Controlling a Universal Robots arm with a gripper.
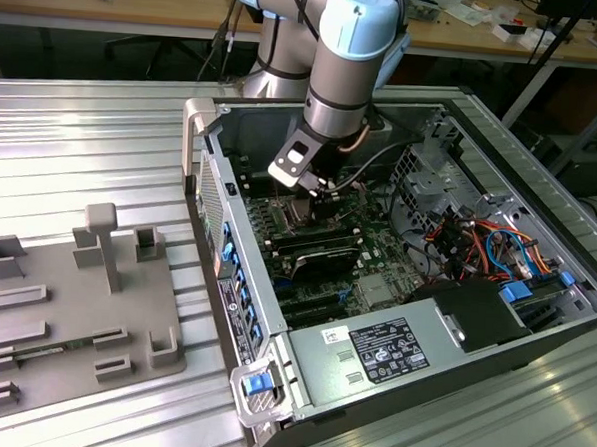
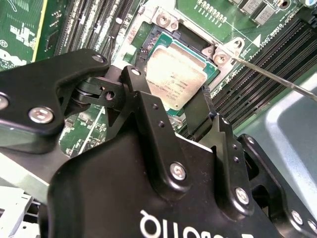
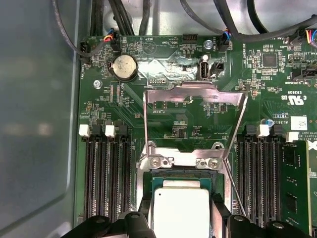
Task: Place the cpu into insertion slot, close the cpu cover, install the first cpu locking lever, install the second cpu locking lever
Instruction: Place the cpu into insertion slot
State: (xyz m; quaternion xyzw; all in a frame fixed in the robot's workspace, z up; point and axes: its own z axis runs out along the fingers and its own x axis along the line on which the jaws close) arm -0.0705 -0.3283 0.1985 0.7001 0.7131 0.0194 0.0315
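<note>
End effector [image 2: 165, 88] is seen clamped on the cpu [image 2: 176, 77], held over the insertion slot [image 2: 163, 37] at upper centre of the second wrist view. Placement is judged in hand; level, square seating is required before release.

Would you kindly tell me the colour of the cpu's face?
Silvery cpu face; second wrist view shows it best.

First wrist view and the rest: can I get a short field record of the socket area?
cpu: thin square chip with a silvery metal face, held just above the dark square insertion slot
cpu cover: silvery hinged metal frame, swung open, off the chip
gripper: black, clamped on the chip
lever: thin wire rod beside the slot
computer case: open, arm reaching in
</note>
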